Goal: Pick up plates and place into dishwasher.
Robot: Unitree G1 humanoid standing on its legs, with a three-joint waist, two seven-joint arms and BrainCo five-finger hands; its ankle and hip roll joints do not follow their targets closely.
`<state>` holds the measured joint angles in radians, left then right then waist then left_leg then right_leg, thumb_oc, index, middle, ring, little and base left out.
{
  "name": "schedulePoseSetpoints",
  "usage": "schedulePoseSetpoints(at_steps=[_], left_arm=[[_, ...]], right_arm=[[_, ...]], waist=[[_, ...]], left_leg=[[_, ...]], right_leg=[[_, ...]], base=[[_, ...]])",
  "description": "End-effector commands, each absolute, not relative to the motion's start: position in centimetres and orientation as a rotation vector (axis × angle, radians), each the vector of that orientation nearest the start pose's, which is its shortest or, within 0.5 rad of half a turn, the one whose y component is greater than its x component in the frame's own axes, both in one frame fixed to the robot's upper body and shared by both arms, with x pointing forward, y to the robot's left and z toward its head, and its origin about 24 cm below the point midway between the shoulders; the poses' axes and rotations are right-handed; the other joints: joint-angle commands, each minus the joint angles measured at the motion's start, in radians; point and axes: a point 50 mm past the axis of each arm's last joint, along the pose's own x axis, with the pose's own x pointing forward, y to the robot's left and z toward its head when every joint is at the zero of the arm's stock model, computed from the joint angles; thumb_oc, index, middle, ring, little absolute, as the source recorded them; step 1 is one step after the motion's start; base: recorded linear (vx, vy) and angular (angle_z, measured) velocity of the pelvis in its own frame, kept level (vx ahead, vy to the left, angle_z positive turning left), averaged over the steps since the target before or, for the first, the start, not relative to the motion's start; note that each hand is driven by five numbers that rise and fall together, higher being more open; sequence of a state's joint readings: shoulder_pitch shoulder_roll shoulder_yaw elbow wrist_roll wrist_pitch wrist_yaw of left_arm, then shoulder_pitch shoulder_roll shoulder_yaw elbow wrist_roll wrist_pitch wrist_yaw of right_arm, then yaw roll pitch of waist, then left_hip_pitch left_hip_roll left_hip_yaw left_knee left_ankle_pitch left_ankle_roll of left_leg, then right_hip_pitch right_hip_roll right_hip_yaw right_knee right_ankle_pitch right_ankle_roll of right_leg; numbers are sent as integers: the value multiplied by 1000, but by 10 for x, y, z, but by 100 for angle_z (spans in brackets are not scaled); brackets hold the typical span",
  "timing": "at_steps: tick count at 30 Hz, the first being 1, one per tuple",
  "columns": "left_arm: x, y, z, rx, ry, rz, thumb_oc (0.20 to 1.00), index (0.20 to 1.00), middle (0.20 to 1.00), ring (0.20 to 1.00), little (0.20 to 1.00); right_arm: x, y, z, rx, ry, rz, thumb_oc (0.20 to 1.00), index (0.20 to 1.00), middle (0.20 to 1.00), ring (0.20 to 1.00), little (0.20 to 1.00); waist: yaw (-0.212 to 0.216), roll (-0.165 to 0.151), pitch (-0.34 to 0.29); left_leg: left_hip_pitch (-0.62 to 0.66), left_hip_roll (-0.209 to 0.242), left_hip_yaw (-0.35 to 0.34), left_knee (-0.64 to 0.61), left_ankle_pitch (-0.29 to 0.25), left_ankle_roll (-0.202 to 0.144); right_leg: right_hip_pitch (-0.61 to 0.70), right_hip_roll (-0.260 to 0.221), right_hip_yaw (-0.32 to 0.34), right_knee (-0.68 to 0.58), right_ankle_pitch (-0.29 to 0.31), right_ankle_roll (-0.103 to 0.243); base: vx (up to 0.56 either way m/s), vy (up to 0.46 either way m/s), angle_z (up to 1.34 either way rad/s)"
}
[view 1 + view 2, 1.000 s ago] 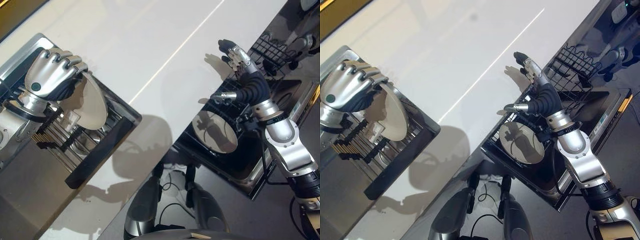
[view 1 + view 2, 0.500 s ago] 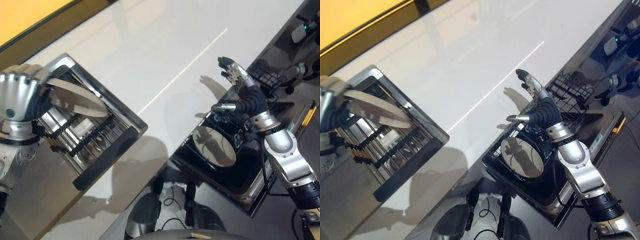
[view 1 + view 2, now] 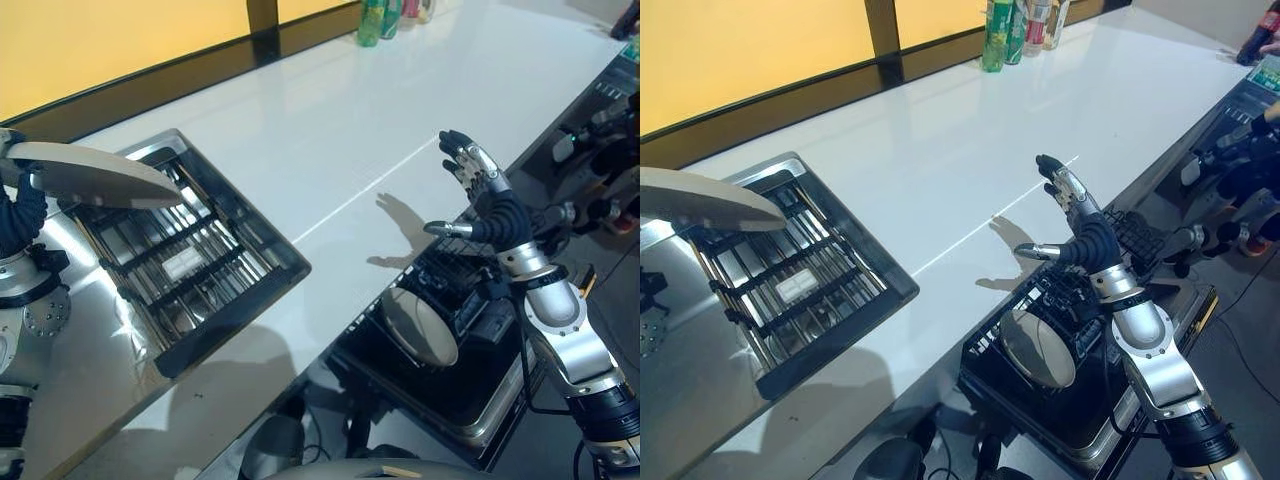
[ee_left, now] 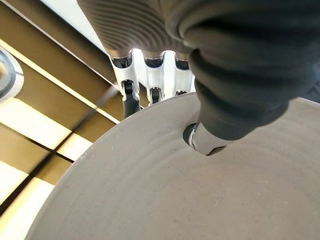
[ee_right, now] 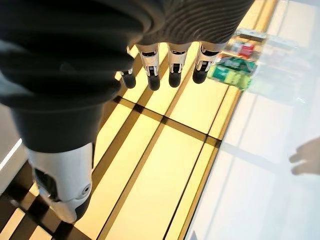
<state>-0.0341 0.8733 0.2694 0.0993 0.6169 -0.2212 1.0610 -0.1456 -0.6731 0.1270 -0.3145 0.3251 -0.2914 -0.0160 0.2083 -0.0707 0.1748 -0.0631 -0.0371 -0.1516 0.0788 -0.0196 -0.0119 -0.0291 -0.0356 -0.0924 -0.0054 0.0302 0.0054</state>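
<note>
Rack (image 3: 190, 270) sits at the frame's left on the tabletop (image 3: 330, 130), a plate (image 3: 95, 178) above its upper-left corner. Bottles (image 3: 1020, 25) stand at top centre. Lower right, the dishwasher basket (image 3: 1060, 385) holds another plate (image 3: 1037, 347).

The left hand (image 3: 18, 215) has lifted the plate (image 3: 90, 180) out of the rack (image 3: 190, 270) and tilted it, still steeply on edge, above the rack's far corner. The camera has swung up, so bottles (image 3: 1015, 25) at the bench's (image 3: 330, 120) far edge now show.
</note>
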Motion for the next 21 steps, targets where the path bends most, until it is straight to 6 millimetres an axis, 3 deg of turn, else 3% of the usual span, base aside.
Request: schedulePoseSetpoints(at_steps=[1,4,11,17,21], left_arm=[[214,324,212,1178,-1009,985,200,200,200,200,200],[221,308,211,1075,-1020,934,200,200,200,200,200],[242,264,207,903,-1022,795,200,200,200,200,200],[252,220,207,794,-1021,600,200,200,200,200,200],[252,202,208,745,-1027,522,200,200,200,200,200]], right_arm=[[228,-172,218,-234,-890,370,1000,1000,1000,1000,1000],[229,-158,230,-171,-913,463,1000,1000,1000,1000,1000],[230,-105,229,-73,-848,688,1000,1000,1000,1000,1000],[232,-73,228,-106,-825,682,1000,1000,1000,1000,1000],[233,-58,221,-96,-737,729,1000,1000,1000,1000,1000]], waist=[[-1,-13,-107],[4,-22,-126],[20,-17,-162],[48,-7,-169],[64,3,-172]], left_leg=[[27,14,-61,-74,-10,-1],[43,16,-64,-90,-6,-4],[69,15,-66,-115,10,-4],[80,4,-95,-132,26,-4],[80,-4,-112,-140,38,-3]], right_leg=[[40,-71,-7,78,-105,91],[57,-68,-9,65,-104,87],[80,-62,-31,57,-105,79],[101,-57,-66,50,-104,75],[107,-55,-83,48,-102,74]], base=[[-28,-110,4],[-44,-95,5],[-57,-80,4],[-70,-77,17],[-59,-40,23]])
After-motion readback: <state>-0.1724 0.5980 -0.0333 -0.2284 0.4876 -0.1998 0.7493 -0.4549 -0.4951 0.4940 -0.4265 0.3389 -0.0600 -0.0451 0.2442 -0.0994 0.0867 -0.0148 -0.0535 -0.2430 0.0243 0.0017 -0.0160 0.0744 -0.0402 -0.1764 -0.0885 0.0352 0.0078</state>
